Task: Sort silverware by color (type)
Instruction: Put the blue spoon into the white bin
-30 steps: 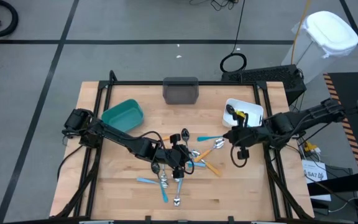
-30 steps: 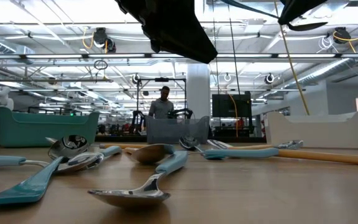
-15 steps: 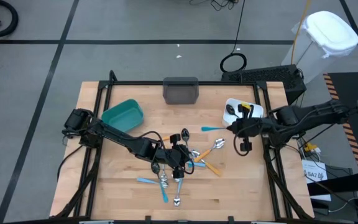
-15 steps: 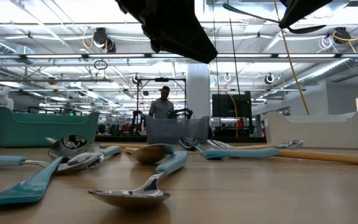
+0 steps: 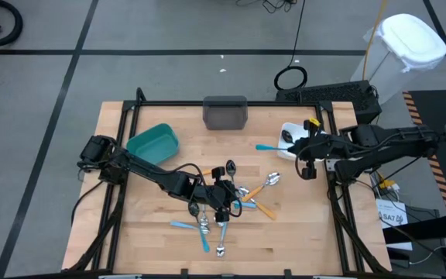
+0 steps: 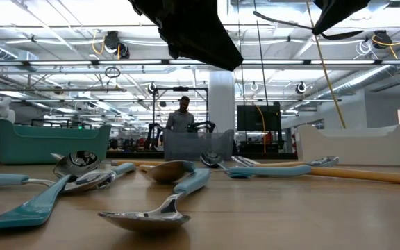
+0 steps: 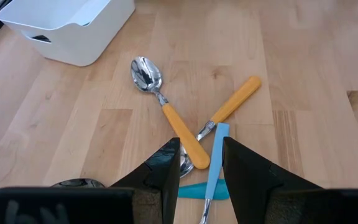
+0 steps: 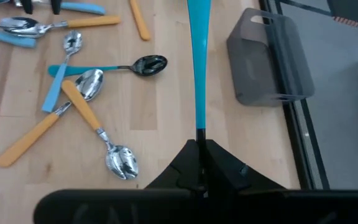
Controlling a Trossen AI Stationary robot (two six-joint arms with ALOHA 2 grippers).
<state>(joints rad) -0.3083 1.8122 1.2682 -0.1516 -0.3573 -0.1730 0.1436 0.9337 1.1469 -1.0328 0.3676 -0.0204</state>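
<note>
Right gripper (image 8: 201, 163) clenched on blue-handled piece (image 8: 197, 68) (light, stiff, slippery), near white bin (image 5: 294, 130). Left gripper (image 7: 201, 163) parted, empty, over pile.

My left arm reaches out low across the table (image 5: 153, 248) toward its middle. My left gripper (image 5: 221, 203) hangs well above the table top, slanting forward and down, with its two fingers (image 7: 163, 171) a little apart and nothing between them. My right arm comes in from the table's right edge, bent at the elbow. My right gripper (image 5: 294, 146) is up off the table, pinched tight on a blue-handled piece of silverware (image 8: 198, 59).
</note>
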